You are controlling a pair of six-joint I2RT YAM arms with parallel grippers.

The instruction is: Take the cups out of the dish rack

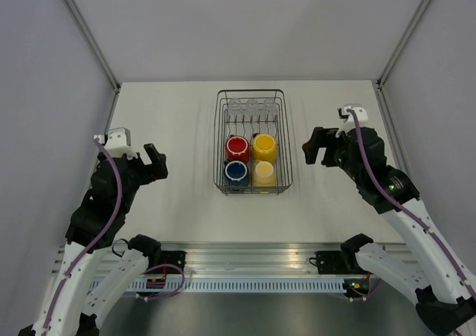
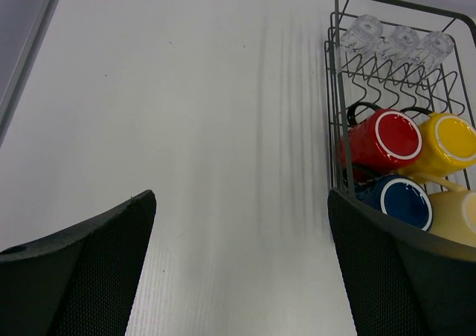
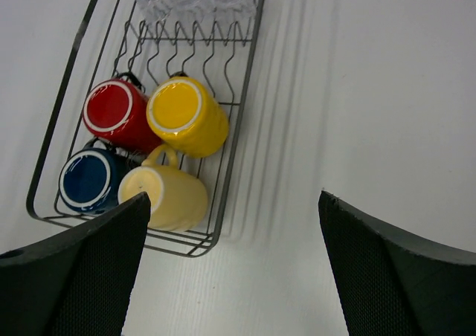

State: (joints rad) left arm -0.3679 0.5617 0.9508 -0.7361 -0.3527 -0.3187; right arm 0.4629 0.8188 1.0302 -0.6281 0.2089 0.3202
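The dark wire dish rack [image 1: 220,139] stands mid-table. Inside it lie a red mug [image 1: 236,147], an orange-yellow mug [image 1: 264,146], a dark blue mug [image 1: 236,172] and a pale cream mug [image 1: 263,172], with three clear glass tumblers [image 1: 251,105] at the far end. My left gripper [image 1: 155,161] is open and empty, left of the rack. My right gripper [image 1: 316,146] is open and empty, right of the rack. In the left wrist view the gripper [image 2: 239,202] is over bare table, with the rack [image 2: 331,91] at the right. In the right wrist view the gripper [image 3: 232,198] is near the rack's corner [image 3: 242,120], beside the cream mug [image 3: 167,195].
Grey enclosure walls stand on three sides, with slanted metal posts [image 1: 89,31] at the far corners. An aluminium rail [image 1: 253,258] carrying the arm bases runs along the near edge. White table surface [image 1: 178,128] lies on both sides of the rack.
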